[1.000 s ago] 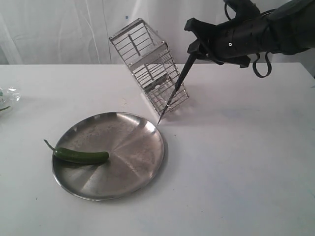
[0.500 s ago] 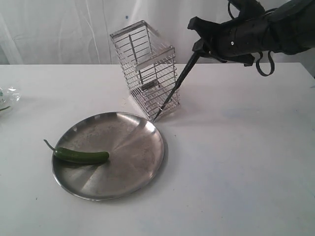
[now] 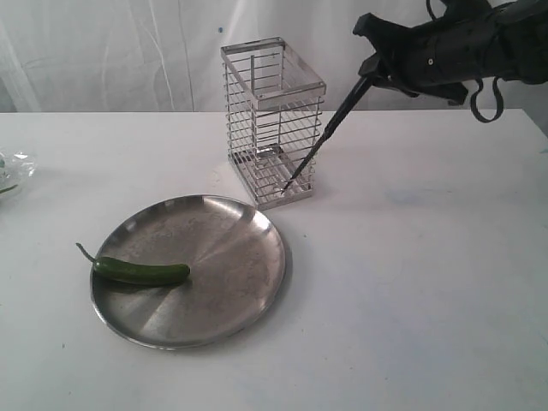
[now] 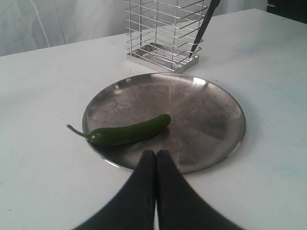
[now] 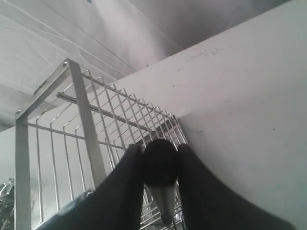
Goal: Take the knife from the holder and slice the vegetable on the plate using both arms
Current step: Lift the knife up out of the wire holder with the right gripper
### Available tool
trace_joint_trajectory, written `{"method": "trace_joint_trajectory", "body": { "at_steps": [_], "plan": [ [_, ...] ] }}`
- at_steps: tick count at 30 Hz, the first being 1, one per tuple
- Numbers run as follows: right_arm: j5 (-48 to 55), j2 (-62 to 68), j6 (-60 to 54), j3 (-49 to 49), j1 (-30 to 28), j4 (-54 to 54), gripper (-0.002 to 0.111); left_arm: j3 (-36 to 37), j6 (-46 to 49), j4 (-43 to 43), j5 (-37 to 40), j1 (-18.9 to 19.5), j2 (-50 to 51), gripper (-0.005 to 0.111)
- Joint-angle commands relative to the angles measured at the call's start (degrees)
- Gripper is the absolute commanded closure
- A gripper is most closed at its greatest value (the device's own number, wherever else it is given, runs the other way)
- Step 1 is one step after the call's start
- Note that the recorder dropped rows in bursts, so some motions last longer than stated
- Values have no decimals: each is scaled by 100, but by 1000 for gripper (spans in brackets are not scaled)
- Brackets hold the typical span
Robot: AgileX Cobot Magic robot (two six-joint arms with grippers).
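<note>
The wire holder [image 3: 272,120] stands upright behind the plate [image 3: 257,224]. My right gripper [image 3: 374,73] is shut on the black knife [image 3: 330,133] by its handle, up and to the right of the holder. The blade slants down to the holder's lower right corner; I cannot tell whether the tip touches the wires. In the right wrist view my right gripper [image 5: 159,151] clamps the knife [image 5: 160,165] beside the holder [image 5: 81,124]. The green chili [image 3: 141,272] lies on the plate's left side. My left gripper [image 4: 156,155] is shut and empty, held above the table, short of the plate.
Crumpled clear plastic [image 3: 13,167] lies at the table's far left edge. A white curtain hangs behind the table. The left wrist view also shows the holder [image 4: 163,28] and the knife [image 4: 204,26] beyond the plate.
The holder, tilted over a second ago, has swung back upright. My right gripper has moved up and to the right with the knife, and the tip has drawn away from the plate's rim.
</note>
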Motion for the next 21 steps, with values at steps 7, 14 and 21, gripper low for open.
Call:
{"method": "trace_joint_trajectory", "body": {
  "at_steps": [7,14,21],
  "plan": [
    [217,-577,-294,-111,-50,-790,97,23,13,-68,-16,-17,-25,107],
    [340,-1032,-294,-111,-50,-1088,97,23,13,-68,-16,-17,-25,107],
    [914,-1440,-294,-111,-50,-1442,97,23,13,-68,-16,-17,-25,107]
  ]
}}
